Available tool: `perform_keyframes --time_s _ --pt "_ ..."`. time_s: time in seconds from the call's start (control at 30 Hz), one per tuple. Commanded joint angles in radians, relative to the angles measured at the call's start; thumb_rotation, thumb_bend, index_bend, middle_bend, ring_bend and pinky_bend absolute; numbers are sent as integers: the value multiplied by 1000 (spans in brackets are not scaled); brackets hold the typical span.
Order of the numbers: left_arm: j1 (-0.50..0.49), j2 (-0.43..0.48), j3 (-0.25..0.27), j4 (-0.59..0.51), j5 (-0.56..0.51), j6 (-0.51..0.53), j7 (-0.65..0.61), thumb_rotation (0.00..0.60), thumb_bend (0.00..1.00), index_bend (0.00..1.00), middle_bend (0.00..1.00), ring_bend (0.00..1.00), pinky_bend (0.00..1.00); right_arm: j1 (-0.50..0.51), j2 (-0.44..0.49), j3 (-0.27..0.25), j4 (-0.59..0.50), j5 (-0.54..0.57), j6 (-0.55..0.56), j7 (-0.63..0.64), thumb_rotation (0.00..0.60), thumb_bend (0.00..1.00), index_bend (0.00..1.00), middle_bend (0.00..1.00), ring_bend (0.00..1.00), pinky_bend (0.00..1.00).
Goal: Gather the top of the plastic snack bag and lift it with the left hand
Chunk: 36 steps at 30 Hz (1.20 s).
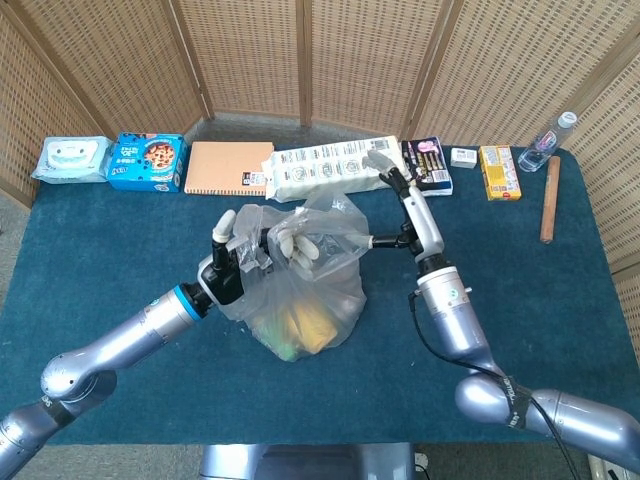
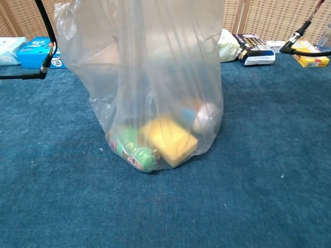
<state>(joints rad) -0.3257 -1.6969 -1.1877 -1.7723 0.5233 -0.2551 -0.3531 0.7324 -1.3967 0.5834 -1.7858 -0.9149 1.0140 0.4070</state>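
Note:
The clear plastic snack bag (image 1: 310,300) stands on the blue table, filling the chest view (image 2: 155,77). Inside lie a yellow packet (image 2: 168,139), a green can (image 2: 132,147) and a round pale item. My left hand (image 1: 232,262) grips the bag's upper left edge, one finger pointing up. On the other side my right hand (image 1: 300,245) is open, its thumb at the bag's right edge, its other fingers stretched over the long white pack. Neither hand shows in the chest view, only their cables.
Along the far edge sit a wet-wipes pack (image 1: 70,158), a blue cookie box (image 1: 147,162), an orange notebook (image 1: 228,167), a long white pack (image 1: 320,170), a dark box (image 1: 428,165), a yellow box (image 1: 498,172), a bottle (image 1: 548,140) and a wooden stick (image 1: 549,198).

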Motion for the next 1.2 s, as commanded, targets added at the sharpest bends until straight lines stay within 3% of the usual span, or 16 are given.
perform_keyframes --time_s 0.03,0.63,1.2 --pt "1 0 2 4 -3 -2 -2 0 87 519 405 402 384 -15 32 9 -4 -17 -27 42 600 13 46 102 30 46" --pt "-11 2 6 36 -19 -19 -15 0 87 519 405 402 384 -103 222 -43 -40 -233 -196 279 600 13 20 85 5 42" --pt "-13 15 12 35 -32 -18 -24 0 87 519 405 402 391 -133 283 -91 -32 -326 -194 419 600 13 19 85 0 43"
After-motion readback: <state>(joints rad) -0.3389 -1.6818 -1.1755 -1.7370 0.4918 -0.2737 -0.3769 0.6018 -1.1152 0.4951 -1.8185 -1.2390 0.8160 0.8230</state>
